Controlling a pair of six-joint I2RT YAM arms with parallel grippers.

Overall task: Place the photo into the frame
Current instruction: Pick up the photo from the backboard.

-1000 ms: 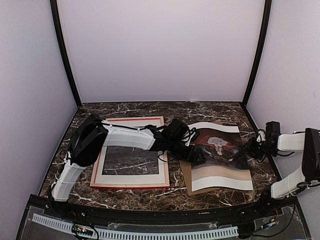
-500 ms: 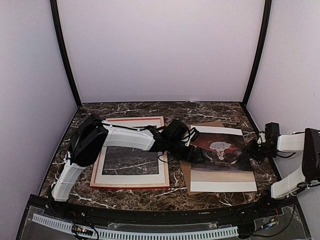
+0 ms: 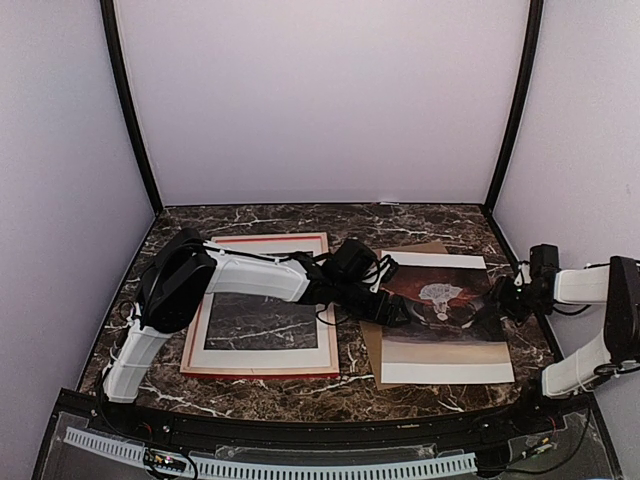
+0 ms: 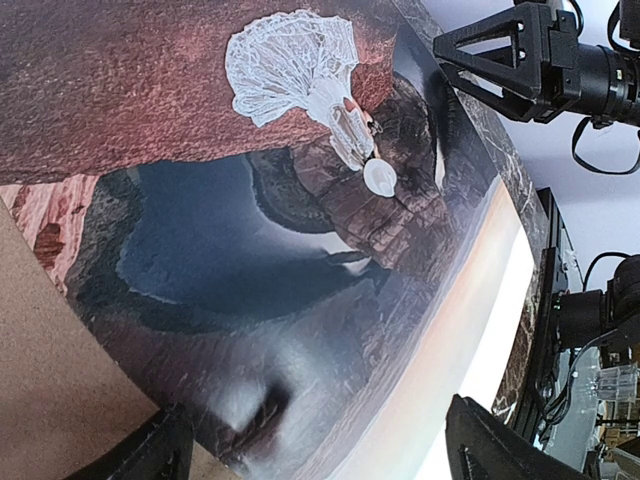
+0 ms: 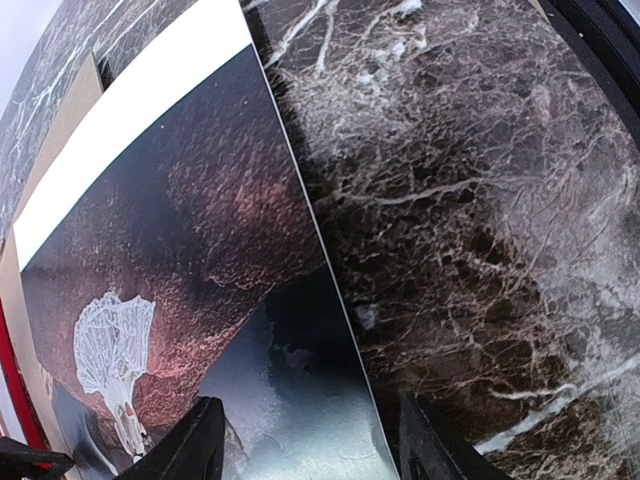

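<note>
The photo (image 3: 440, 310) is found face up on a brown backing board (image 3: 371, 347), right of the frame (image 3: 265, 361). The left gripper (image 4: 315, 455) and right gripper (image 5: 315, 440) are positioned at its opposite edges, jaws parted, nothing held. Pickup is judged in hand; closure on an edge is required.

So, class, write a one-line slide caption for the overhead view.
Left tool and right tool, both open, flank the photo lying on a brown board; the frame lies pale side up.

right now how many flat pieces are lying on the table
3: the frame at left, the photo at right, the brown board under the photo. Others may be hidden beneath.
</note>
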